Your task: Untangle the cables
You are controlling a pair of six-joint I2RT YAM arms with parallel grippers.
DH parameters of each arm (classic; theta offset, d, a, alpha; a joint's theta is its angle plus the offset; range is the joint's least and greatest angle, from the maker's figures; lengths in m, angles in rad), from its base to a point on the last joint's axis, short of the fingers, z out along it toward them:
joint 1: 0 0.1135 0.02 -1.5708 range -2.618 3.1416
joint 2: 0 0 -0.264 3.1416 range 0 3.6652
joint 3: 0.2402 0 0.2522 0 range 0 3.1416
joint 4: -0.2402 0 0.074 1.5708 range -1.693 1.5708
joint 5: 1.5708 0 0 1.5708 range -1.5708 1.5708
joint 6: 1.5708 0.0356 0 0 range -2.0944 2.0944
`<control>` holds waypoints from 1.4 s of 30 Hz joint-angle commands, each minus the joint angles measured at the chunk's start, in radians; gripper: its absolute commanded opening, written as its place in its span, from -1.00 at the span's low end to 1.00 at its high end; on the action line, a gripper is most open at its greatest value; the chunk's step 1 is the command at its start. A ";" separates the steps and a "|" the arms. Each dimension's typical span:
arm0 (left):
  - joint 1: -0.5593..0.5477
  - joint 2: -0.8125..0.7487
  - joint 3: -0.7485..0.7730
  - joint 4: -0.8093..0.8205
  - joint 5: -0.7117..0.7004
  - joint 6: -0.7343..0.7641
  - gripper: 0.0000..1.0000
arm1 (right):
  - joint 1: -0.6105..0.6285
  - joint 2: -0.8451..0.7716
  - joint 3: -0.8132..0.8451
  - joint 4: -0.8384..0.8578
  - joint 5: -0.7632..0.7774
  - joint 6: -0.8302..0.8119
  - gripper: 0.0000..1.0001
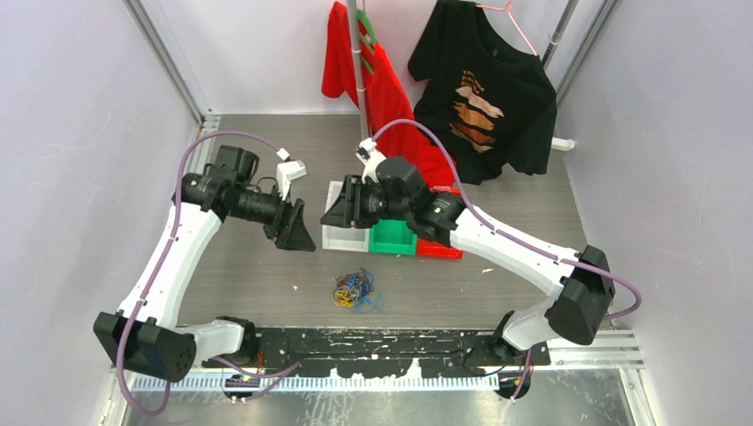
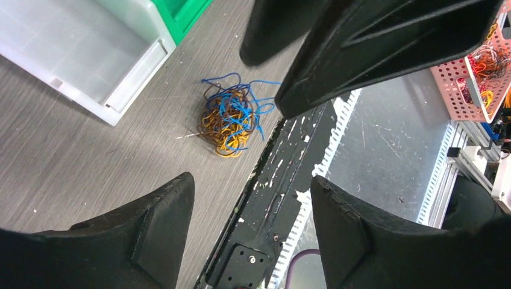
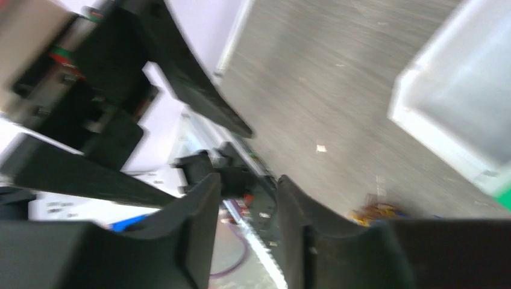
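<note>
The cables (image 1: pixel 355 290) lie in one tangled clump of blue, yellow and dark brown strands on the grey table, near its front edge. They also show in the left wrist view (image 2: pixel 231 117) and, blurred, in the right wrist view (image 3: pixel 376 212). My left gripper (image 1: pixel 297 232) hangs above the table to the upper left of the clump, open and empty (image 2: pixel 250 180). My right gripper (image 1: pixel 342 213) hangs above the white bin, behind the clump. Its jaws stand a narrow gap apart with nothing between them (image 3: pixel 247 179). Neither gripper touches the cables.
A white bin (image 1: pixel 342 238), a green bin (image 1: pixel 392 238) and a red bin (image 1: pixel 439 248) stand in a row behind the clump. A red shirt (image 1: pixel 373 80) and a black shirt (image 1: pixel 484 89) hang at the back. A black rail (image 1: pixel 391 342) runs along the front edge.
</note>
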 commanded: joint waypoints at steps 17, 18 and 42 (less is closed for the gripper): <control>-0.091 0.127 -0.071 0.075 -0.144 0.007 0.37 | 0.110 -0.112 -0.410 -0.267 0.269 0.069 0.17; -0.094 0.126 -0.070 0.073 -0.148 0.006 0.37 | 0.113 -0.094 -0.407 -0.257 0.267 0.068 0.13; -0.100 0.070 -0.004 0.046 -0.173 -0.029 0.37 | 0.118 -0.174 -0.170 -0.404 0.385 -0.096 -0.98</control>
